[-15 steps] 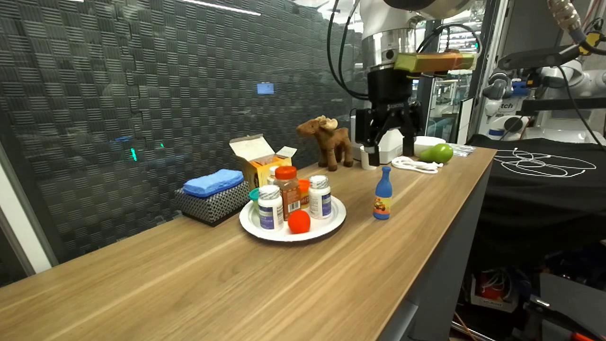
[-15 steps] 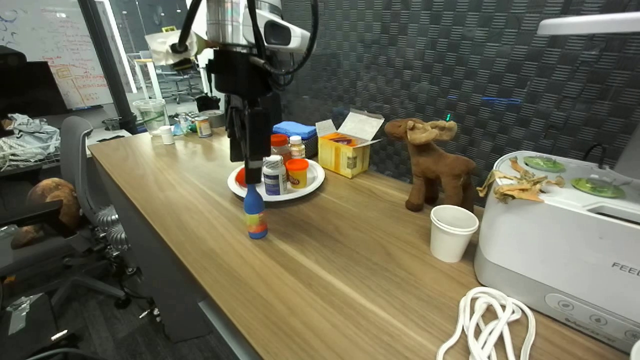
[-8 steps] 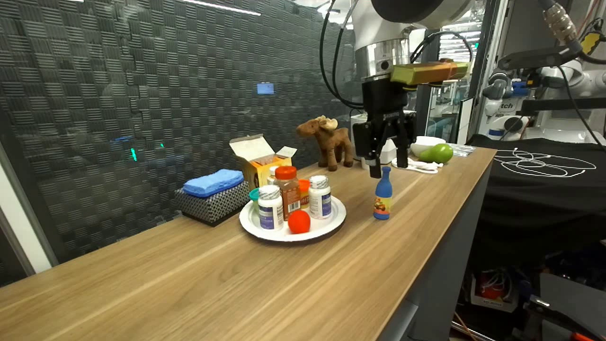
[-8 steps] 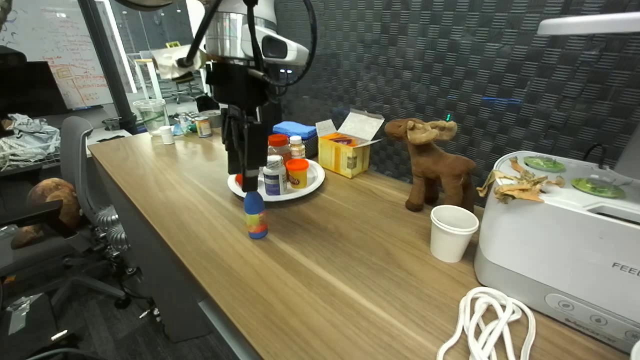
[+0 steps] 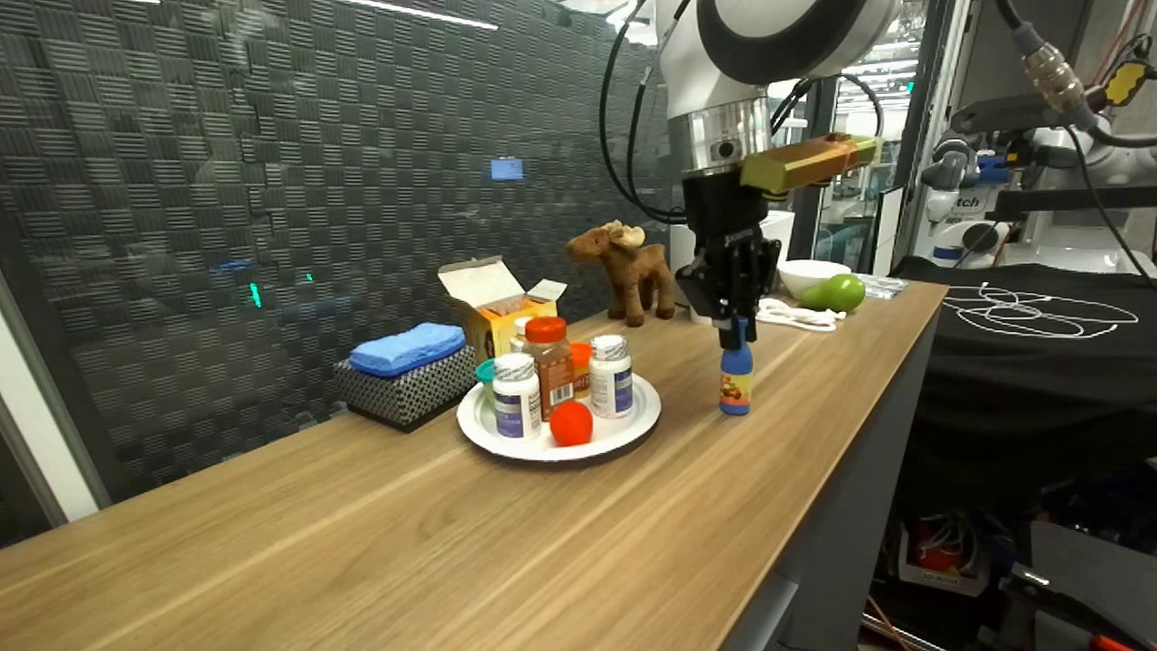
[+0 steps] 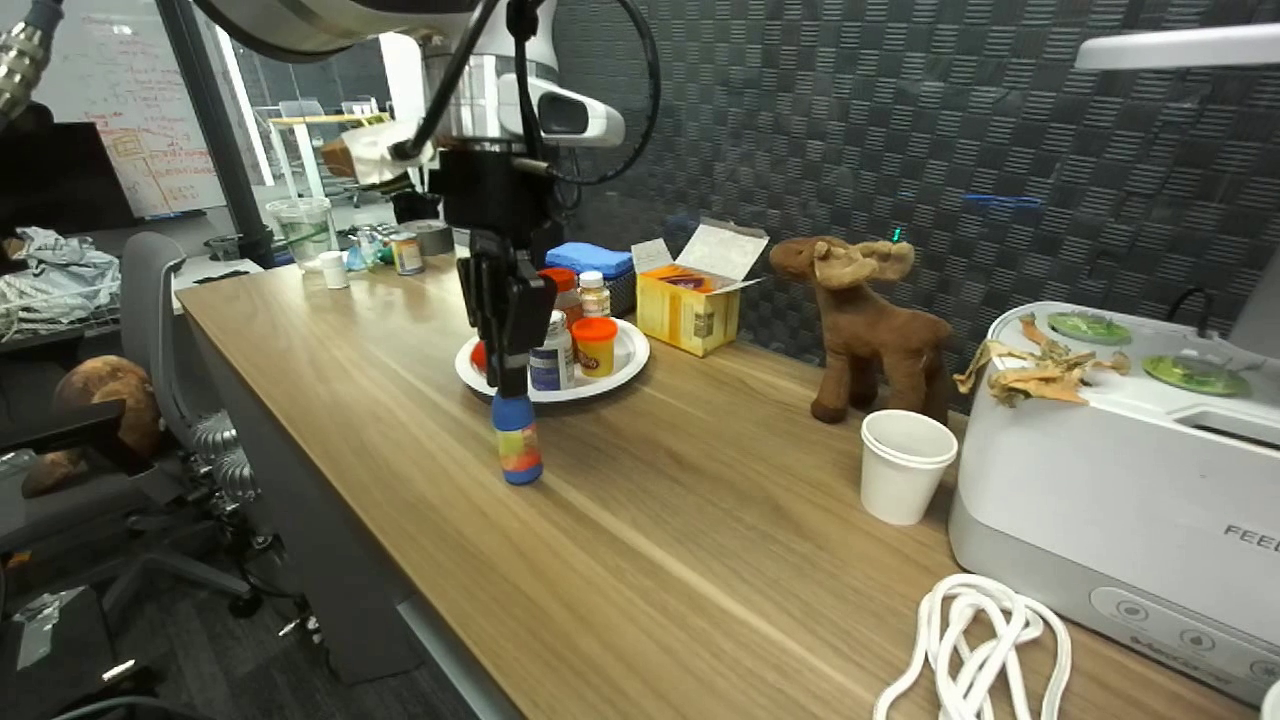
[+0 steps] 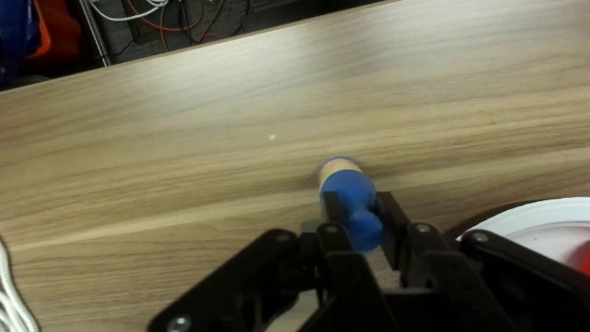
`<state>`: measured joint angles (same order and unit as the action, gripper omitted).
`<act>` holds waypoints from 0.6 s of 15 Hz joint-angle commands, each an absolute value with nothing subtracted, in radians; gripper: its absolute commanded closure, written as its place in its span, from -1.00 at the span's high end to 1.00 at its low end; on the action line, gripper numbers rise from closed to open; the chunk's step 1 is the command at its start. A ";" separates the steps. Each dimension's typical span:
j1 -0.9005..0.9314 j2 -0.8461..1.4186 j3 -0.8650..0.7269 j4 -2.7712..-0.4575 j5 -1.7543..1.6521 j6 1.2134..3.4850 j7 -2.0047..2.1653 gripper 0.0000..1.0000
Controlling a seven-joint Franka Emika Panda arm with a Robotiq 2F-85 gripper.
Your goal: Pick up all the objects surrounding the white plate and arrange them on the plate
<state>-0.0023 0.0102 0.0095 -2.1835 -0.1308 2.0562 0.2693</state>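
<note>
My gripper [image 7: 359, 199] is shut on the neck of the small blue bottle [image 5: 736, 384], one finger on each side of it in the wrist view. The bottle leans slightly; its base touches the table. Left of it in an exterior view lies the white plate [image 5: 625, 436]. Two white pill bottles [image 5: 517, 402] stand on it with a red-capped brown jar [image 5: 553, 371] and a red ball [image 5: 571, 424]. A small yellow can with an orange lid [image 6: 595, 350] also stands there. Behind the jar, a teal lid [image 5: 485, 372] and a white-capped bottle [image 6: 594, 298] are partly hidden.
An opened yellow box [image 6: 690, 310] and a brown toy moose [image 6: 880, 330] stand along the wall. A blue cloth [image 5: 409, 349] lies on a patterned box near the plate. White paper cups [image 6: 905, 470], a white cord [image 6: 975, 640] and a white appliance [image 6: 1120, 480] are beyond.
My gripper has come down over the blue bottle and its fingers have closed on the neck. The bottle has shifted and tilted a little. The things on the plate have not moved.
</note>
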 commanded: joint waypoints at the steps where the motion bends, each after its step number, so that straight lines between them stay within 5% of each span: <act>1: 0.005 -0.025 0.010 -2.198 -0.197 2.075 0.311 -0.87; 9: 0.015 -0.045 0.023 -2.164 -0.101 2.059 0.269 -0.87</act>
<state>0.0016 -0.0179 0.0130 -2.1767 -0.1590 2.0609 0.3092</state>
